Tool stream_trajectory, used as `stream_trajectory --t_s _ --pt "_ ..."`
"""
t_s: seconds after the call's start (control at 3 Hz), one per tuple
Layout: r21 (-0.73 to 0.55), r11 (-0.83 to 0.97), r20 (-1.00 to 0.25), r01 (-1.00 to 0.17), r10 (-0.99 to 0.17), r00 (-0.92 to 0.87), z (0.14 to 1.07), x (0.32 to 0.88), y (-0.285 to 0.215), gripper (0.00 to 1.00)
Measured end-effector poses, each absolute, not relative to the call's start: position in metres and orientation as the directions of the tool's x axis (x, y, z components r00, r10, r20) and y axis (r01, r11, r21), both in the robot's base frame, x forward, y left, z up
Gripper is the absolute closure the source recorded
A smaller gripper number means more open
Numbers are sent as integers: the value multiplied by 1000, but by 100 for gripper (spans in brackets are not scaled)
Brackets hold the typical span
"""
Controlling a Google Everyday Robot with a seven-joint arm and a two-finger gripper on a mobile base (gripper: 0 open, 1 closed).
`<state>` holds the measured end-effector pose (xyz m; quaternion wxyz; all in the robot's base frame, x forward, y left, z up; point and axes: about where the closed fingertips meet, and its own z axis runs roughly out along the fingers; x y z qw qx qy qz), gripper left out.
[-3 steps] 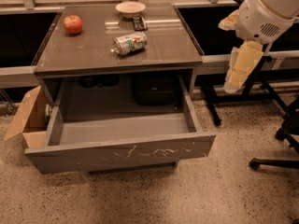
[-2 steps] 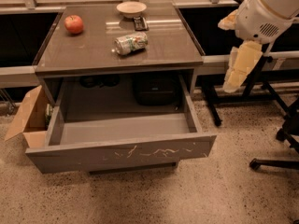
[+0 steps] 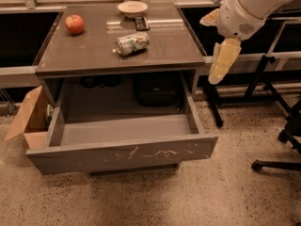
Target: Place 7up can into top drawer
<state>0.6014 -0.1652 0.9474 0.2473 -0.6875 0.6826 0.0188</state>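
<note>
The 7up can (image 3: 132, 43), silvery-green and dented, lies on its side in the middle of the brown table top (image 3: 94, 55). The top drawer (image 3: 124, 157) is pulled out below the table top and holds dark items at its back; its grey front panel has pale scratch marks. My gripper (image 3: 217, 42) hangs at the right of the table, beyond its right edge and well apart from the can. It is open and holds nothing, with one cream finger (image 3: 222, 60) pointing down.
A red apple (image 3: 74, 24) sits at the table's back left. A small white bowl (image 3: 132, 7) and a dark remote (image 3: 141, 23) are at the back. A brown cardboard box (image 3: 28, 119) stands left of the drawer. Black stand legs (image 3: 263, 79) are at the right.
</note>
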Motion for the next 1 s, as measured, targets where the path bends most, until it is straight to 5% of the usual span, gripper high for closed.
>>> stream_trajectory --t_s 1.0 --pt "-343 -113 -437 -933 -860 265 887 723 -105 0"
